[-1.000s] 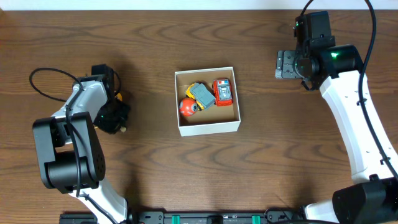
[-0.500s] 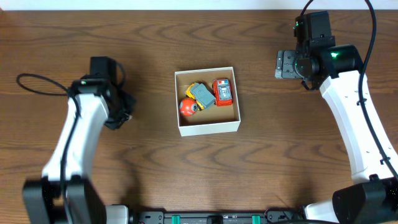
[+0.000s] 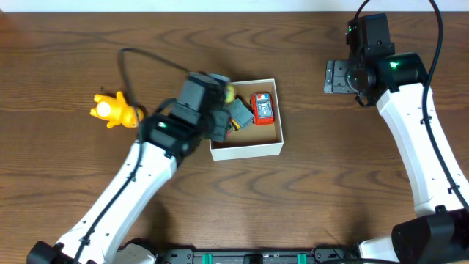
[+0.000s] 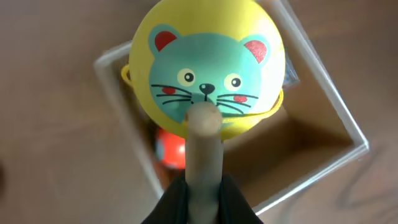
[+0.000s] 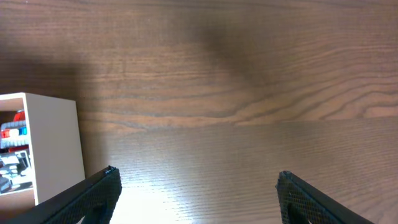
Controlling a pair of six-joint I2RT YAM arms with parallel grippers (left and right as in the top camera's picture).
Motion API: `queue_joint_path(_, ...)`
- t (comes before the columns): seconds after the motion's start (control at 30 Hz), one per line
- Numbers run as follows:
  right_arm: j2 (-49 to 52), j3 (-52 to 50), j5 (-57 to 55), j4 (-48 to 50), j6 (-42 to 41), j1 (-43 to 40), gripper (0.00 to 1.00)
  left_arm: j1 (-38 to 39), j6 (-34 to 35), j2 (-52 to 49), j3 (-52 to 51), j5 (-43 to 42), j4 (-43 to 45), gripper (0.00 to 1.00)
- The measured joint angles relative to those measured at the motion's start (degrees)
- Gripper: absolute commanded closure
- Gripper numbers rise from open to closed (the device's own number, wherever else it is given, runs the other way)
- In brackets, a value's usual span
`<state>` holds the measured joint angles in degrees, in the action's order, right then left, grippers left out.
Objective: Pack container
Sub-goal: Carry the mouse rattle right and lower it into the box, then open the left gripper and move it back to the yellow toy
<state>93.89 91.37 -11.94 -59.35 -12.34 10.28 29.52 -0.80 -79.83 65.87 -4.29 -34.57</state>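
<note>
Patience pays: left gripper (image 4: pixel 202 199) clamped on the cat-face rattle (image 4: pixel 208 68), we should lower it into the container (image 4: pixel 305 146), over its bare corner, before releasing.

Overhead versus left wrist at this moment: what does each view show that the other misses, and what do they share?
Only overhead: a yellow animal toy lying outside, left of the container, the red toy car inside it, and the right gripper off at the upper right.
Only left wrist: the left gripper clamped on the wooden stick of a yellow cat-face ball, with an orange-red toy below it in the box.
Both: the container with its white rim.
</note>
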Motion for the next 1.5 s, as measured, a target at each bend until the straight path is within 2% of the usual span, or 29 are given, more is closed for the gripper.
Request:
queue_joint_path(0.1, 0.0, -0.15, 0.24, -0.09, 0.02, 0.0, 0.17, 2.21, -8.72, -1.66, 0.0, -0.02, 2.73, 0.94)
queue_joint_path(0.23, 0.0, -0.26, 0.46, -0.09, 0.0, 0.0, 0.17, 4.04, -14.56, -5.07, 0.0, 0.0, 5.22, 0.94)
queue_joint_path(0.57, 0.02, -0.37, 0.57, -0.09, 0.0, 0.0, 0.17, 8.37, -18.12, -15.13, 0.0, 0.0, 5.6, 0.94)
queue_joint_path(0.63, 0.02, -0.37, 0.57, -0.09, 0.0, 0.0, 0.17, 9.25, -18.4, -16.44, 0.0, 0.0, 5.64, 0.83)
queue_joint_path(0.67, 0.02, -0.37, 0.57, -0.09, 0.0, 0.0, 0.17, 9.66, -18.64, -17.05, 0.0, 0.0, 5.66, 0.69)
queue_joint_path(0.73, 0.02, -0.37, 0.57, -0.11, 0.0, 0.0, 0.17, 10.25, -19.08, -17.9, 0.0, 0.33, 6.38, 0.3)
queue_joint_path(0.77, 0.02, -0.37, 0.57, -0.09, 0.0, 0.0, 0.17, 10.29, -18.95, -17.97, 0.0, 0.35, 6.36, 0.22)
queue_joint_path(0.87, 0.02, -0.37, 0.57, -0.09, 0.0, 0.0, 0.17, 10.29, -18.88, -18.01, 0.0, 0.39, 6.27, 0.05)
queue_joint_path(0.93, 0.02, -0.37, 0.57, -0.11, 0.0, 0.0, 0.17, 10.36, -19.12, -18.1, 0.0, 0.66, 6.21, 0.0)
queue_joint_path(1.2, 0.02, -0.37, 0.57, -0.17, 0.0, 0.0, 0.16, 10.03, -18.21, -17.7, 0.0, 3.45, 5.27, 0.02)
queue_joint_path(1.4, 0.02, -0.39, 0.57, -0.2, 0.0, 0.0, 0.17, 6.62, -12.35, -12.87, 0.0, 3.89, 1.49, 0.01)
queue_joint_path(1.5, 0.02, -0.39, 0.57, -0.17, 0.0, 0.0, 0.17, 4.28, -9.16, -10.12, 0.0, 4.17, 0.24, 0.12)
